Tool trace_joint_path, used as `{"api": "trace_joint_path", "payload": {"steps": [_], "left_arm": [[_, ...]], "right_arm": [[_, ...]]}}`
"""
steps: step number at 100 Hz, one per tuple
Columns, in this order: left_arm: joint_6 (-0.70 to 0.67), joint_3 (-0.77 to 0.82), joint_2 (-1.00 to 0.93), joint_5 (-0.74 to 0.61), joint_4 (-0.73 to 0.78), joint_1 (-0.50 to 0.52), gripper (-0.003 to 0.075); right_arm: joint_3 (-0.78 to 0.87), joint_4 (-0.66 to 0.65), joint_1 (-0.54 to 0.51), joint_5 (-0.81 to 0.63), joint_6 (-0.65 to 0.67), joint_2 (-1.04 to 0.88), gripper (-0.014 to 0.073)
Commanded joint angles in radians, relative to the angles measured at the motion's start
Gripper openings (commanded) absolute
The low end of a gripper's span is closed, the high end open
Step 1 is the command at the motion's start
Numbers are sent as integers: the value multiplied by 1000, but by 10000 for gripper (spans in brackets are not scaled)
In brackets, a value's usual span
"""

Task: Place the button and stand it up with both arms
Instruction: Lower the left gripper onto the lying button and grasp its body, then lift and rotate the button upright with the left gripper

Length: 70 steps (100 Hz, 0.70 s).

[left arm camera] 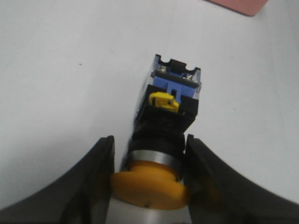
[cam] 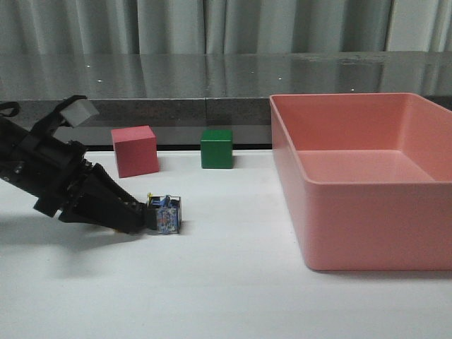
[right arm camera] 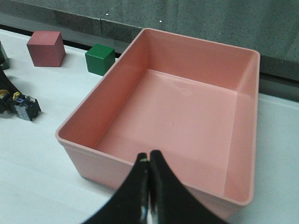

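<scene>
The button (cam: 166,214) lies on its side on the white table, left of centre. In the left wrist view its yellow cap, silver collar, black body and blue-grey base (left arm camera: 168,116) point away from the camera. My left gripper (cam: 145,215) is low over the table. Its fingers (left arm camera: 149,140) are closed on the cap and collar from both sides. The button also shows small in the right wrist view (right arm camera: 25,107). My right gripper (right arm camera: 149,156) is shut and empty, above the near wall of the pink bin (right arm camera: 93,100). It is out of the front view.
The large pink bin (cam: 282,141) fills the right side of the table and has nothing in it. A pink cube (cam: 134,150) and a green cube (cam: 216,148) stand at the back behind the button. A dark ledge runs along the table's far edge.
</scene>
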Motion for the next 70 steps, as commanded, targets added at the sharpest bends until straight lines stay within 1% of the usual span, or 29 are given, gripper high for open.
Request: {"api": "trace_joint_path", "payload": {"steps": [1,14,20,28,37,44,45,47,56,58,59,64,66,67,68,70], "left_arm": [[-8,-12,-40,81,40,-11,-16],[-119,-62,-74,141,98,-11,-20],[-209,-103,-106,149,142,-12,-20],[-344,-166,-169,134,254,-23,-20],[-517,-259,-244,103,442,-59,-20],[-628,-319,-296,80,605,-103,-20],[-628,-319,-300,80,622,-103,-20],[-668,-340,-317,75,689,-124,-20],[-782,-386,-352,69,873,-202,-20],[-825,-398,-356,67,915,-231,-20],[-825,-398,-359,67,929,-231,-20],[-911,-411,-360,71,1032,-292,-20],[-942,-413,-362,73,1097,-316,-20],[-952,-413,-362,73,1097,-325,-20],[-970,-413,-362,73,1149,-341,-20],[-988,-413,-362,73,1184,-358,-20]], "right_arm": [[-25,21,-7,-66,1,3,-76],[-25,21,-7,-66,1,3,-76],[-25,21,-7,-66,1,3,-76],[-25,21,-7,-66,1,3,-76],[-25,21,-7,-66,1,3,-76],[-25,21,-7,-67,1,3,-76],[-25,21,-7,-67,1,3,-76],[-25,21,-7,-67,1,3,-76],[-25,21,-7,-70,1,3,-76],[-25,21,-7,-72,1,3,-76],[-25,21,-7,-72,1,3,-76],[-25,21,-7,-74,1,3,-76],[-25,21,-7,-74,1,3,-76],[-25,21,-7,-74,1,3,-76],[-25,21,-7,-74,1,3,-76],[-25,21,-7,-74,1,3,-76]]}}
